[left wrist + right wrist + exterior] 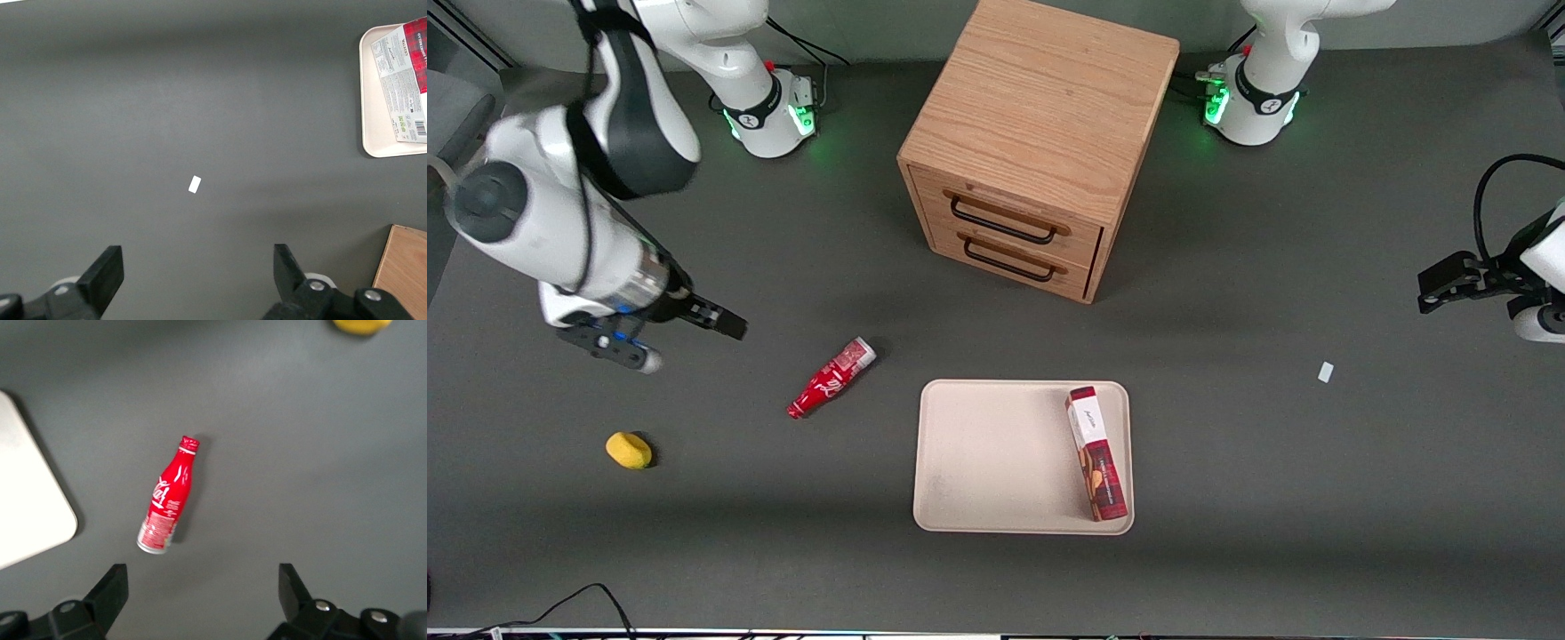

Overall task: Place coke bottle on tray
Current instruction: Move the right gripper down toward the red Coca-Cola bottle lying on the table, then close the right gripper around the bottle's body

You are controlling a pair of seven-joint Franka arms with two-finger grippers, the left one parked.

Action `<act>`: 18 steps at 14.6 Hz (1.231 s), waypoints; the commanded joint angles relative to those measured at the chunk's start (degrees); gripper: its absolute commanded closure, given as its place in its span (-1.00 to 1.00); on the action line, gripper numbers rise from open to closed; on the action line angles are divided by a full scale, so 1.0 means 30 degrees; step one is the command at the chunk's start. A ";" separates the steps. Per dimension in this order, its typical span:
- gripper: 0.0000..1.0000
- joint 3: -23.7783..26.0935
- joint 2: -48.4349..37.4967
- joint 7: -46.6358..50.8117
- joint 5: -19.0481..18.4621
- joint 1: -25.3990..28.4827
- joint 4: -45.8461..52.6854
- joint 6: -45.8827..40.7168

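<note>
The coke bottle (832, 378) lies on its side on the dark table, beside the tray toward the working arm's end; its silvery base end points toward the cabinet. It also shows in the right wrist view (167, 497). The cream tray (987, 462) lies flat in front of the drawer cabinet, nearer the front camera; its corner shows in the right wrist view (27, 513). My right gripper (720, 320) hangs open and empty above the table, apart from the bottle, toward the working arm's end. In the wrist view the gripper (203, 590) has wide-spread jaws with nothing between them.
A red biscuit box (1096, 453) lies on the tray. A wooden drawer cabinet (1040, 142) stands at the middle back. A yellow object (629, 450) lies near the working arm's end, also in the right wrist view (362, 325). A small white scrap (1326, 372) lies toward the parked arm's end.
</note>
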 commanded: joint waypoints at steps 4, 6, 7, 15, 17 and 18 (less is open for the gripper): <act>-1.00 0.0881 0.2968 0.6187 0.0011 0.0062 -0.1471 0.4294; -1.00 0.1202 0.3967 0.7682 -0.0076 0.0092 -0.2055 0.6196; -1.00 0.1233 0.4551 0.7979 -0.0135 0.0092 -0.2115 0.6959; -1.00 0.1233 0.7544 0.8800 -0.0253 0.0443 -0.2379 1.0862; -0.94 0.1233 0.7925 0.8861 -0.0253 0.0443 -0.2467 1.1709; -0.69 0.1233 0.8071 0.8861 -0.0282 0.0443 -0.2554 1.2032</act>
